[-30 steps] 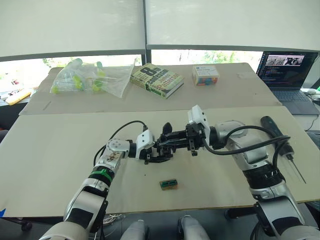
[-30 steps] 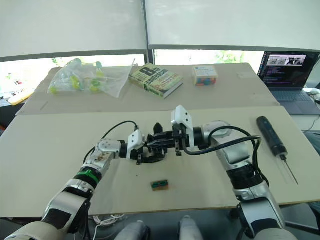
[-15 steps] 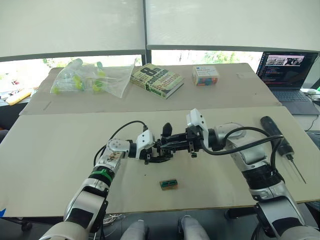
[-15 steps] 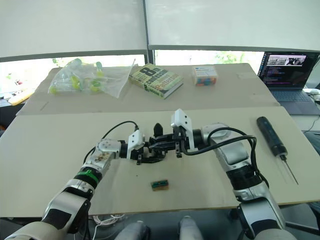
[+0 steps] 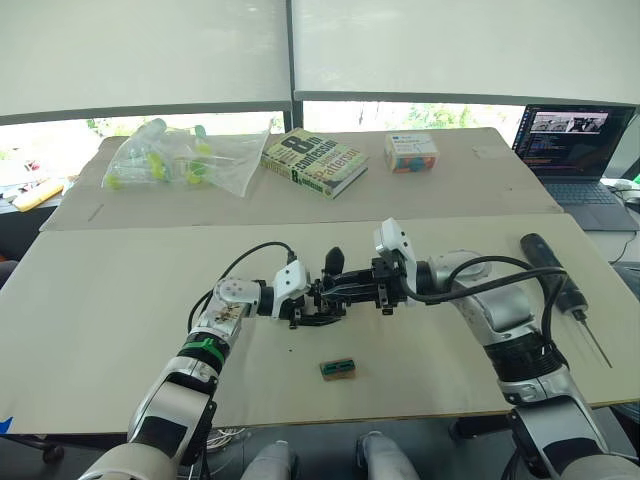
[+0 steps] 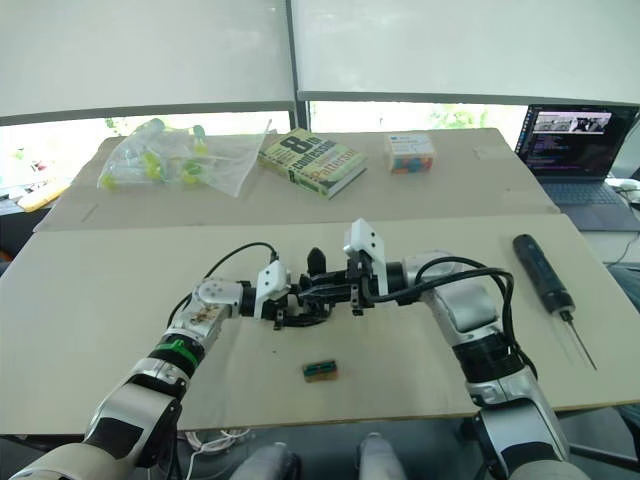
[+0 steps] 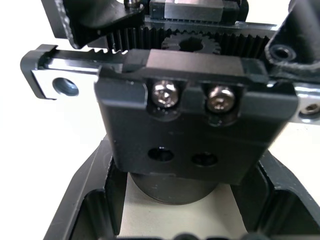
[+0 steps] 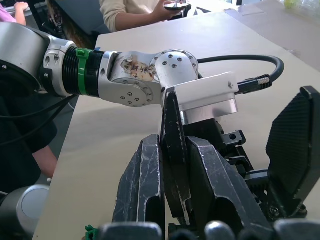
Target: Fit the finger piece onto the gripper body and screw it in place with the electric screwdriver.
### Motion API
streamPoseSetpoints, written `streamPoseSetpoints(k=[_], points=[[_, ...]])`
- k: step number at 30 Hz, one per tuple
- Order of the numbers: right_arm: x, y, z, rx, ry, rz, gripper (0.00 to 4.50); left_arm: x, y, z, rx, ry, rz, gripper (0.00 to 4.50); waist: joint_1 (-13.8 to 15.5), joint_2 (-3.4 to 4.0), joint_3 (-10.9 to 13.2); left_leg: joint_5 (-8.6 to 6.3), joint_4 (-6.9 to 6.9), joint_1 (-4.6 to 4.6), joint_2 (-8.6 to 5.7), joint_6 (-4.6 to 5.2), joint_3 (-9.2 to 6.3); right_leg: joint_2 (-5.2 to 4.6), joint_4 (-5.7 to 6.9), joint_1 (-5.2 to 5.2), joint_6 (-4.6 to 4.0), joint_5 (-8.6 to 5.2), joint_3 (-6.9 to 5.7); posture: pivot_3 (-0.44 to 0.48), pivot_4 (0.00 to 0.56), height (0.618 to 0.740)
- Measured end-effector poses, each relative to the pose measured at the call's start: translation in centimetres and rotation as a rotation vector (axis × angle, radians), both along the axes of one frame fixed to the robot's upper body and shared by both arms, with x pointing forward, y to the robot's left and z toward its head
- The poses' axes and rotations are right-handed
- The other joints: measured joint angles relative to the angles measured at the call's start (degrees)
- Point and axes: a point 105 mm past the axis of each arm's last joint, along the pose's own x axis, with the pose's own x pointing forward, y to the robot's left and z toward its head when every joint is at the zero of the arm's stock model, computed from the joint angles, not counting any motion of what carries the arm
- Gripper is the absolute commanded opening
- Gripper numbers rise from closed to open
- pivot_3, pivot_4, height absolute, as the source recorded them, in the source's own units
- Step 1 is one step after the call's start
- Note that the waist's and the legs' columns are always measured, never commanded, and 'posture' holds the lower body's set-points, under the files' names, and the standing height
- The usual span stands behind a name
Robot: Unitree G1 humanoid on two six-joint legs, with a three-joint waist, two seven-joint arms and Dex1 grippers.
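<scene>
Head views: both tools met at the middle of the pale beige counter (image 5: 120, 300). Left tool (image 5: 300, 305) clamped on the small dark blocky gripper body (image 5: 325, 300), held just above the surface. Right tool (image 5: 372, 288) pressed against that body from the opposite side. Thick black cylindrical electric screwdriver (image 5: 548, 266) with thin metal bit lying well apart near the right edge. Small tan-and-green block (image 5: 338, 369) lying just in front of the tools. Green-covered book (image 5: 313, 160), clear plastic bag of yellow-green items (image 5: 175, 158) and open laptop (image 5: 578, 150) farther back.

Left wrist view: black fingers (image 7: 85, 200) spread around the body's block face (image 7: 185, 130), two silver screws and a toothed rack visible.

Right wrist view: black fingers (image 8: 145, 190) pinched together on a thin black wedge-shaped finger piece (image 8: 173, 150), set against the body beside its own wide black finger (image 8: 295, 145).
</scene>
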Motion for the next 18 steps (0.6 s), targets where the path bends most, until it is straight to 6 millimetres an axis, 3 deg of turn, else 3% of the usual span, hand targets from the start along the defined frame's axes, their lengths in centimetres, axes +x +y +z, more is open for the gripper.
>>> streamPoseSetpoints(k=[6, 15, 18], points=[[0.2, -0.2, -0.4, 0.011, -0.012, -0.018, 0.3, 0.0, 0.0, -0.1, 0.007, -0.001, 0.003, 2.32, -0.02, -0.01, -0.04, -0.02, -0.04, 0.25, 0.01, 0.03, 0.0, 0.01, -0.08, 0.28, 0.01, 0.0, -0.01, 0.0, 0.15, 0.74], [0.3, -0.9, -1.8, -0.002, -0.111, 0.041, 0.3, 0.0, 0.2, -0.7, 0.026, 0.014, 0.02, 2.32, -0.25, 0.0, -0.04, -0.14, -0.31, 1.68, 0.1, 0.22, 0.01, 0.12, -0.65, 1.83, 0.11, -0.07, -0.08, 0.0, 0.15, 0.74], [0.5, -0.8, -1.5, -0.01, -0.109, 0.056, 0.3, 0.0, 0.2, -0.7, 0.027, 0.014, 0.019, 2.32, -0.34, 0.0, -0.05, -0.15, -0.33, 1.71, 0.11, 0.24, 0.0, 0.12, -0.66, 1.86, 0.12, -0.08, -0.08, 0.0, 0.15, 0.74]])
